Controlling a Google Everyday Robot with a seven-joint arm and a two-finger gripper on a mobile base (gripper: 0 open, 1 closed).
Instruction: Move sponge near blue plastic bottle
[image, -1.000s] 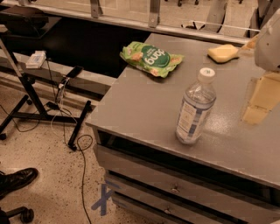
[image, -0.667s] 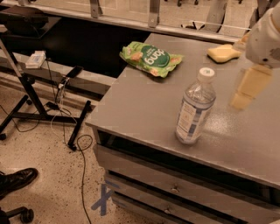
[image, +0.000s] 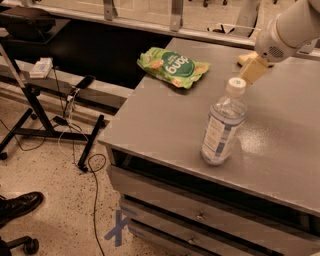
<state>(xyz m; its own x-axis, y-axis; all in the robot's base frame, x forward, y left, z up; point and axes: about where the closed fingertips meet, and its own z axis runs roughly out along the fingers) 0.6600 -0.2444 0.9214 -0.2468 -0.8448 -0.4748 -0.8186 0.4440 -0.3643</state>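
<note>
Sponge (image: 241, 59) lies flat at the far edge of the tabletop (image: 165, 125), about 12 o'clock from the blue plastic bottle (image: 222, 127) and well apart from it. It looks soft, light and squashy, not slippery or fragile. Best hold is likely across the short sides, mid-length, with gentle pressure. Only a pale yellow sliver shows. Its long axis seems to run roughly 9-to-3, though too much is covered to be sure.

Claw (image: 254, 71) hangs right over or in front of the sponge, between it and the bottle cap. I cannot tell whether it is released or clenched, or touching. The bottle stands upright. A green snack bag (image: 173, 66) lies at the sponge's 9 o'clock.
</note>
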